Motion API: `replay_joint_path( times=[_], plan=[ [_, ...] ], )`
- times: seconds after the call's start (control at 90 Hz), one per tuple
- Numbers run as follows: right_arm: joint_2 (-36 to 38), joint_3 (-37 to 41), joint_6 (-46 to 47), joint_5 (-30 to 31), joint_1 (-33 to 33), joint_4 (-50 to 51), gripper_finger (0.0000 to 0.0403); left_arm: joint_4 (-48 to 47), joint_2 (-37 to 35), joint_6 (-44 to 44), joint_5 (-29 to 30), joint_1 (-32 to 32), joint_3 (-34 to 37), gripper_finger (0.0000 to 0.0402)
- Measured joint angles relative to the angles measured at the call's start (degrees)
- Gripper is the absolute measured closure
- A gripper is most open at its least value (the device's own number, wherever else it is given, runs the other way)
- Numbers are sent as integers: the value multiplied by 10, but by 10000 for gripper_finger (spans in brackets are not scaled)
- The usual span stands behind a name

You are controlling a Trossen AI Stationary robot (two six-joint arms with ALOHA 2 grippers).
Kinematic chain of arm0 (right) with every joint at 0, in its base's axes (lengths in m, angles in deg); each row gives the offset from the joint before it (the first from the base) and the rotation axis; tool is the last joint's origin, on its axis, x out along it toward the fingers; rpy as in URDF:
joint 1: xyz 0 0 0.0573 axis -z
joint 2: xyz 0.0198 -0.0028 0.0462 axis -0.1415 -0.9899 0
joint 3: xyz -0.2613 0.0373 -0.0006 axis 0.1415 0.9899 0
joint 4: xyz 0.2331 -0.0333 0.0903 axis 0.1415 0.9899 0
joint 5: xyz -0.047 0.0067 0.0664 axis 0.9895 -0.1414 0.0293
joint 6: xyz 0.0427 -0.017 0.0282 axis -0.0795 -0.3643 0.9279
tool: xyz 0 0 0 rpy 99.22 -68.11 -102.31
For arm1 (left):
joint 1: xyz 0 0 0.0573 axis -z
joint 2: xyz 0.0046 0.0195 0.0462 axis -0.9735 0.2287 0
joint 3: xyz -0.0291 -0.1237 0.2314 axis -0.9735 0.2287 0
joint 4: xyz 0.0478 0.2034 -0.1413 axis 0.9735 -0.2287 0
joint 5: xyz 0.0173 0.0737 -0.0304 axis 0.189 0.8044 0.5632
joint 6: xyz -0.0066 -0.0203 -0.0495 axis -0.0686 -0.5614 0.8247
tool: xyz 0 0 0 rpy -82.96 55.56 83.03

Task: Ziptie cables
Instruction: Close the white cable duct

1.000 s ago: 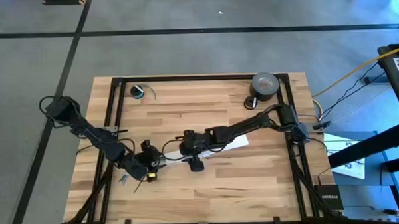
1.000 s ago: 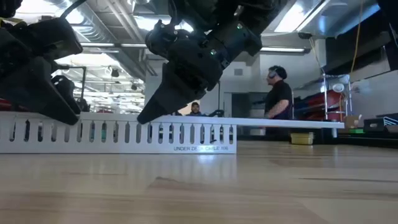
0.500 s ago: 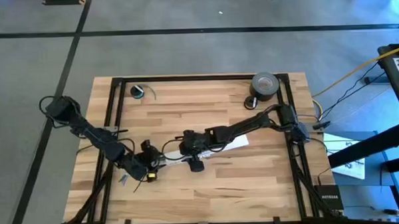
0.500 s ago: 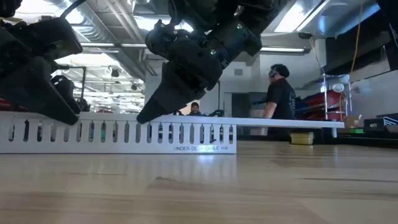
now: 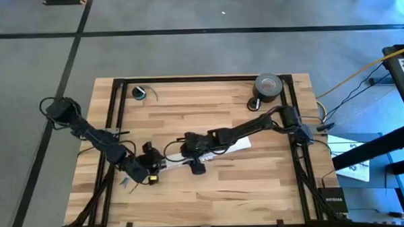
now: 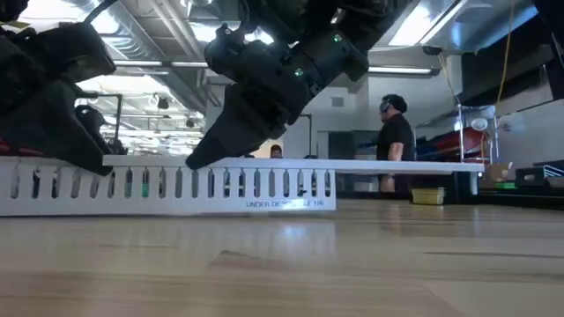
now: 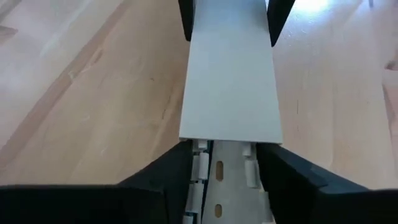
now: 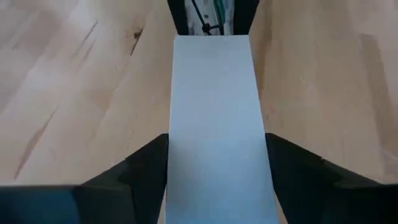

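Seemingly near done, the cables point(image 8: 211, 15) lie inside a slotted duct point(image 6: 176, 187), while the left gripper point(image 5: 147, 171) clamps the duct's end and the right gripper point(image 5: 190, 151) clamps its white cover point(image 8: 214, 124), leaving closing.

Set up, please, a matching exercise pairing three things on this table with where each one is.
1. grey roll of tape
2. white slotted plastic channel
3. flat white plastic cover strip

A. held in the left gripper
B. standing untouched near a corner of the wooden table
C. held in the right gripper

Pairs: 1-B, 2-A, 3-C.
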Motion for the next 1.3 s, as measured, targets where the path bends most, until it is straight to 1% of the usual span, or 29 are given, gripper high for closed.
replay_joint_path(
  times=[0.244,0.433,0.7,0.833,0.889,0.956,1.1,1.2,1.3],
  plan=[
    [-16,0,8,-7,0,-32,178,-8,0,7,-4,2,0,215],
    [-19,0,7,-11,0,-45,178,-8,0,7,-20,1,1,201],
    [-21,0,4,-22,-1,-63,178,-3,0,9,-37,-3,1,156],
    [-21,0,5,-15,-1,-58,178,-6,-6,-3,-50,-4,1,136],
    [-21,-1,8,-13,-1,-57,178,-22,-16,-1,-63,-4,-5,132],
    [-21,-2,12,-9,-1,-59,178,-69,-35,12,-74,-5,-19,131],
    [-20,-4,13,6,0,-68,177,-163,-80,47,-78,-5,-46,130],
    [-18,-5,13,9,2,-68,168,-186,-105,53,-77,-5,-50,130],
    [-18,-5,27,15,4,-63,152,-199,-115,71,-65,-6,-50,130]
  ],
)
